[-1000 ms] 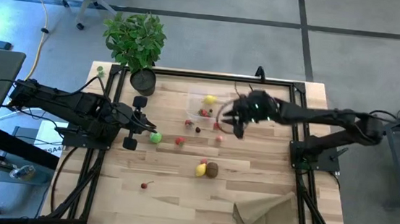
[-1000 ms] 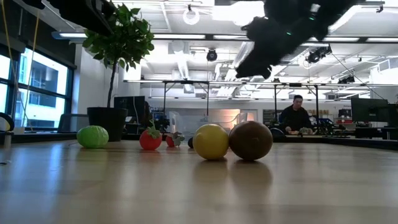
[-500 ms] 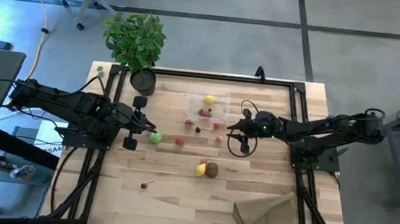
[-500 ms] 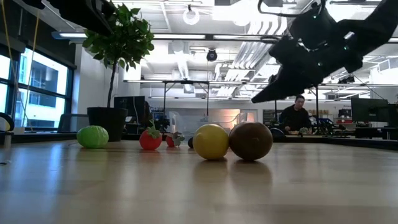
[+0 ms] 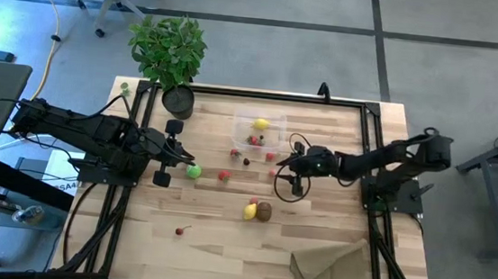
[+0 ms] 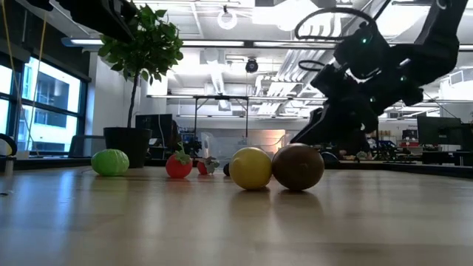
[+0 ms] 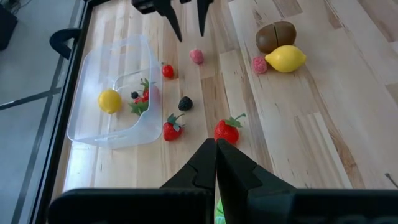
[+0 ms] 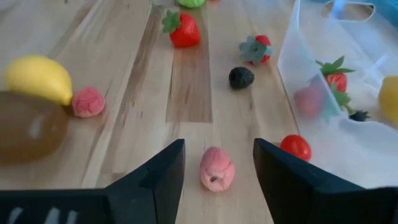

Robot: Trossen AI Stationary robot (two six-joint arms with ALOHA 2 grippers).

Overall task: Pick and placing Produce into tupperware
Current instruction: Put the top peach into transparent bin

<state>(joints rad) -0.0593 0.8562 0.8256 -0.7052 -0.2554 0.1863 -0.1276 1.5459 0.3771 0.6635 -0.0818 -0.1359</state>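
The right gripper point(image 8: 216, 163) is hovering low over the table with its fingers spread apart, and a pink berry point(image 8: 216, 168) is lying on the wood between them, not gripped. The clear container point(image 5: 260, 131) is sitting just beside that berry, holding a lemon point(image 5: 261, 123) and a few red berries, with a small red ball point(image 8: 295, 147) against its wall. The left gripper point(image 5: 174, 154) is waiting pinched shut near the lime point(image 5: 194, 172).

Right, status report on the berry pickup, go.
Right tool open, straddling pale pink raspberry on the wood beside clear plastic rectangular container. Left tool shut, idle near green lime. Small red cherry tomato close by; path clear.
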